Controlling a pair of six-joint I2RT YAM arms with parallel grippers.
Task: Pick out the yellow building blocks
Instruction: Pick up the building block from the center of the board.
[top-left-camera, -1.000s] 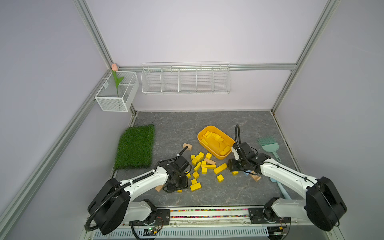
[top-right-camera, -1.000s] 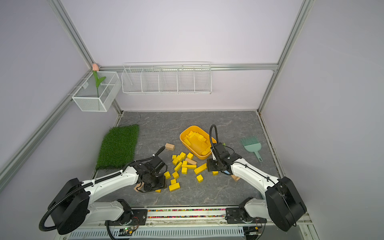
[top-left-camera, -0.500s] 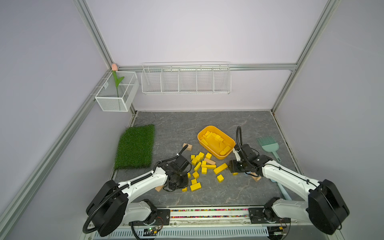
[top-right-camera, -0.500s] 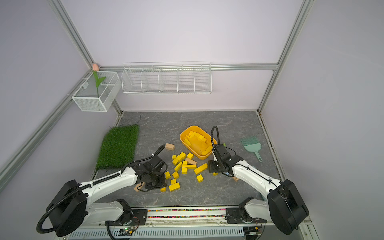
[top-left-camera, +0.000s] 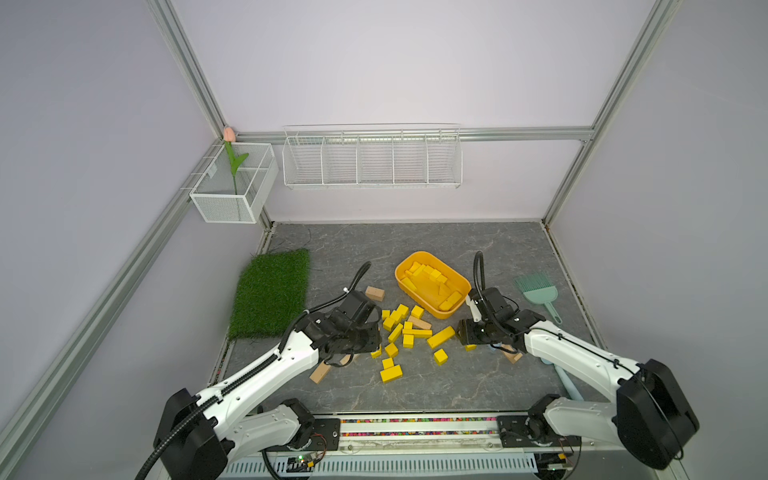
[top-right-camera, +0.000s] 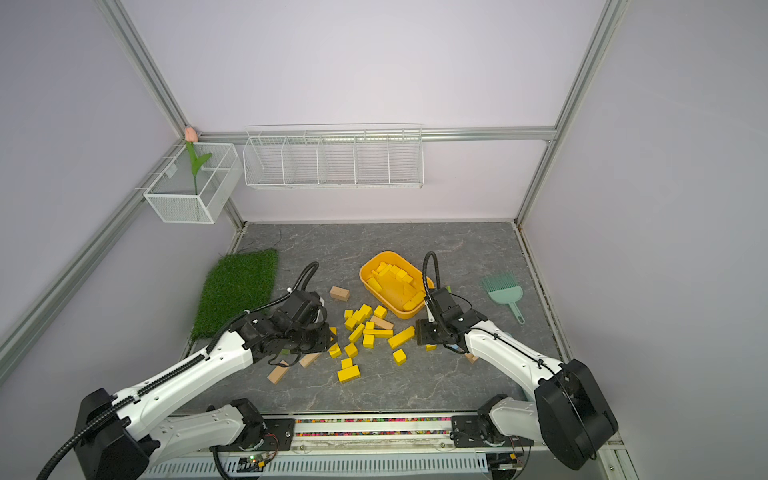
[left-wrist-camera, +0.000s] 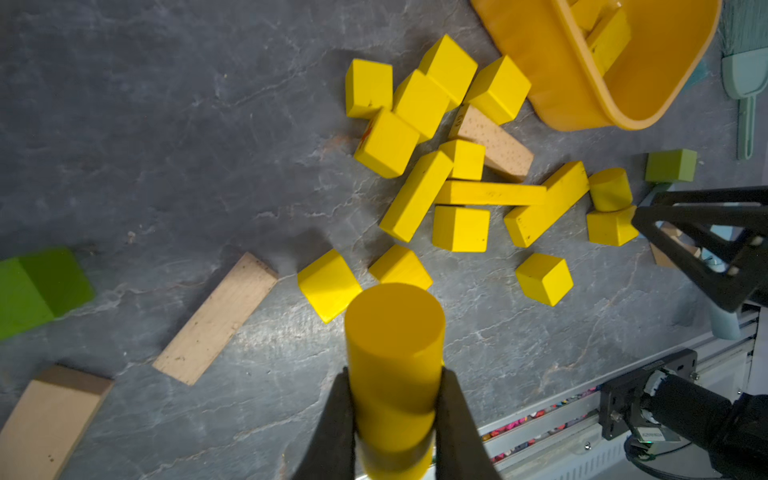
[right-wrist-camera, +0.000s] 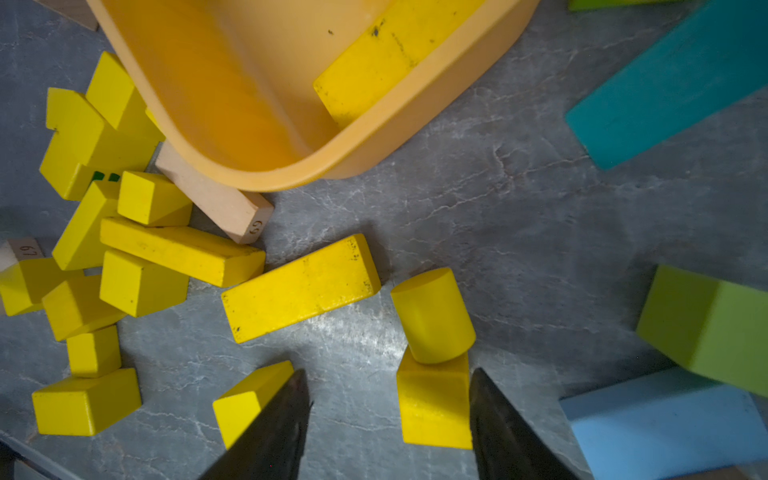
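In a top view, loose yellow building blocks (top-left-camera: 395, 332) lie scattered beside the tub (top-left-camera: 434, 311), which already holds several. Left wrist view: my left gripper (left-wrist-camera: 395, 374), open a second ago, has clamped on a yellow cylinder (left-wrist-camera: 395, 332), one more piece secured for sorting. Right wrist view: my right gripper (right-wrist-camera: 388, 372) stands open and empty astride a yellow block (right-wrist-camera: 434, 399), next in line, I judge.

Grey marbled tabletop (top-left-camera: 374, 249) carries yellow building blocks (top-left-camera: 440, 336), tan blocks (top-left-camera: 320, 374), an orange tub (top-left-camera: 397, 277), grass mat (top-left-camera: 270, 291), teal brush (top-left-camera: 536, 289).
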